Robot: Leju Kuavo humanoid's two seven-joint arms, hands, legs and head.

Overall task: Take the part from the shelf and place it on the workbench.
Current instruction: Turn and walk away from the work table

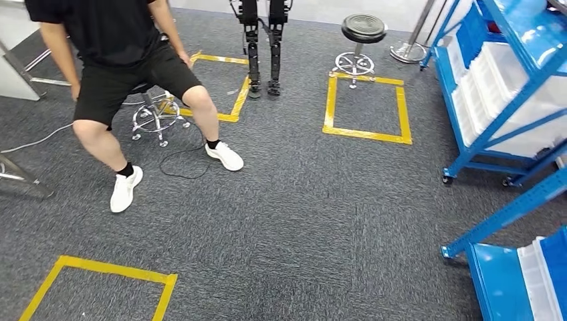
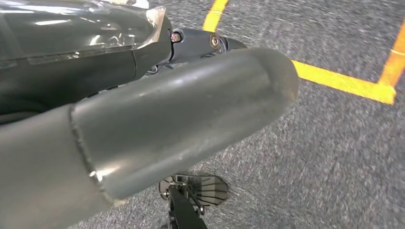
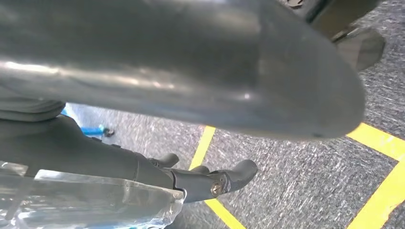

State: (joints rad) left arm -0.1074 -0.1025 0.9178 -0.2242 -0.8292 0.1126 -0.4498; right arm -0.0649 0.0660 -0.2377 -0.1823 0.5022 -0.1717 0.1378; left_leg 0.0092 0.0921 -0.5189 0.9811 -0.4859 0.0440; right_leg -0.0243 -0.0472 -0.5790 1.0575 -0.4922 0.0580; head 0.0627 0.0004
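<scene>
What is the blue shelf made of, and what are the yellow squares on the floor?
The blue shelf looks like painted metal: straight glossy bars, small wheels underneath. The yellow squares look like tape stuck onto grey carpet: flat strips with scuffed edges over a fuzzy, speckled surface.

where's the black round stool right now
In the head view, the black round stool stands at the far end of the carpet, right of centre, just behind a yellow taped square and left of the blue shelf.
</scene>
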